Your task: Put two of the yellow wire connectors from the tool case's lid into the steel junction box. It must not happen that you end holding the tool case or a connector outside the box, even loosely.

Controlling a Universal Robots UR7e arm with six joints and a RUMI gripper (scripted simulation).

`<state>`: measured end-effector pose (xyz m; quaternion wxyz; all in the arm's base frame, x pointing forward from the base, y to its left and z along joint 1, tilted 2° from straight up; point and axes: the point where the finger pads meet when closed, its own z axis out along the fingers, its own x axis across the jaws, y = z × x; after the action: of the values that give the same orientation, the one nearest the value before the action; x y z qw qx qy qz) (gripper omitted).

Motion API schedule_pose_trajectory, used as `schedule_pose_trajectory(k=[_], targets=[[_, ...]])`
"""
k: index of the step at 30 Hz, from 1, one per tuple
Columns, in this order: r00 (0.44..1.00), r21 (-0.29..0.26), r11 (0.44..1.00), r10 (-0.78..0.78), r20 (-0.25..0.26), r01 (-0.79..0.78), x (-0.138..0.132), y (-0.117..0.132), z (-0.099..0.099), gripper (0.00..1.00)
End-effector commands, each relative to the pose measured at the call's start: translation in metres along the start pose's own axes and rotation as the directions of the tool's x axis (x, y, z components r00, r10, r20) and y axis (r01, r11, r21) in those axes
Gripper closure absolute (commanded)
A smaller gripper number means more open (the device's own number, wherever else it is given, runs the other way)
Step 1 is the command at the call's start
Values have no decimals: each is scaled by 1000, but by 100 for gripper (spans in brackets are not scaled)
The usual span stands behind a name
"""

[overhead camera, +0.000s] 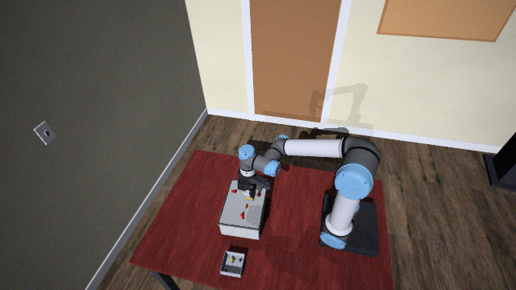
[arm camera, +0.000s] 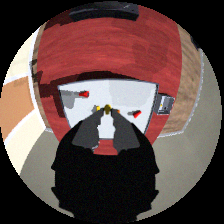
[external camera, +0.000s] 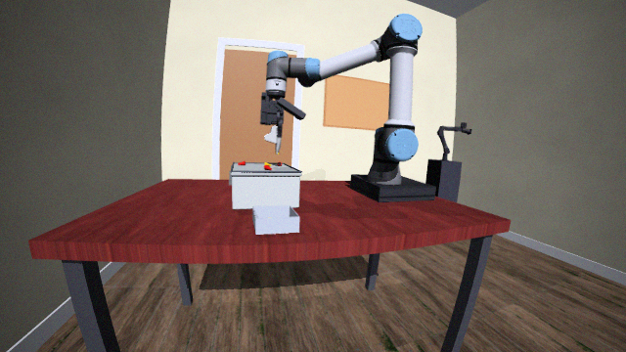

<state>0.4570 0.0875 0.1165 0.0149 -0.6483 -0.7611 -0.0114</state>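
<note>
My gripper (overhead camera: 250, 195) (external camera: 278, 146) (arm camera: 107, 108) hangs a little above the back of the grey tool case (overhead camera: 238, 231) (external camera: 264, 193) (arm camera: 120, 92) and is shut on a small yellow wire connector (arm camera: 106, 107). Another yellow connector (overhead camera: 247, 206) (external camera: 266, 164) lies on the lid. Red connectors (overhead camera: 233, 192) (arm camera: 84, 93) lie around it, one of them (overhead camera: 242, 216) nearer the front. The steel junction box (overhead camera: 232, 275) (external camera: 274, 225) (arm camera: 165, 104) stands open on the table in front of the case, with a small yellow piece (overhead camera: 231, 260) inside.
The red table (overhead camera: 181, 225) (external camera: 147, 225) carries the case, the box and the arm's dark base (overhead camera: 368, 238) (external camera: 391, 188). A dark stand (external camera: 442, 178) is at the table's far right. The wall and door are behind.
</note>
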Motion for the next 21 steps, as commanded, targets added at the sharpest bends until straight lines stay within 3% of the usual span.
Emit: schedule_pose_trajectory(k=[1, 21], targets=[[1000, 0, 1000, 0, 0, 0, 0, 0, -14, 100], [1000, 0, 1000, 0, 0, 0, 0, 0, -22, 100]])
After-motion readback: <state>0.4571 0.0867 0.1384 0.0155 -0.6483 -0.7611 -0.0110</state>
